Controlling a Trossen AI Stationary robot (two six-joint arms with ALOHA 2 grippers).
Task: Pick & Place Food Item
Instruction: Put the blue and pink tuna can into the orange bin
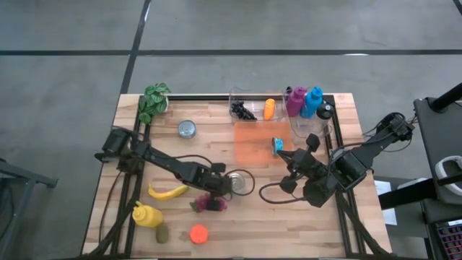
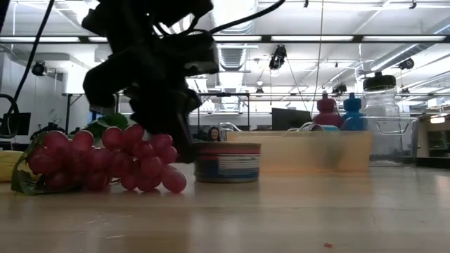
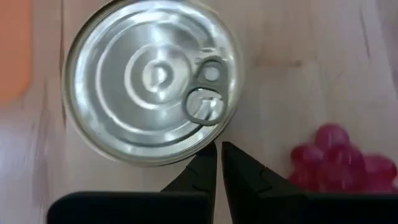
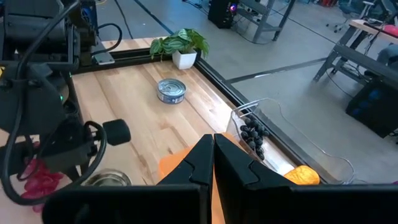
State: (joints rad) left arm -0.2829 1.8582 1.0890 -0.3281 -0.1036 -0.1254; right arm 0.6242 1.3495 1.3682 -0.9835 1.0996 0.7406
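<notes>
Left wrist view: pincer at the can's rim

Shiny ringed can (image 3: 151, 79) (pull tab up) sits mid-table beside pink grapes (image 3: 341, 163), partly cut off. Left gripper (image 3: 218, 155) hangs nearly shut at its rim; right gripper (image 4: 212, 152) clenched, waiting.

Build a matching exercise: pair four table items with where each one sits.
Column one:
1. yellow plastic banana
2. round silver tin can
3. small green potted plant
4. red plastic grape bunch

Column two:
A. far left corner of the table
B. just ahead of the left gripper's nearly shut fingers
C. beside the can, near edge side
D. left side, above the yellow bottle

Pairs: 1-D, 2-B, 3-A, 4-C
</notes>
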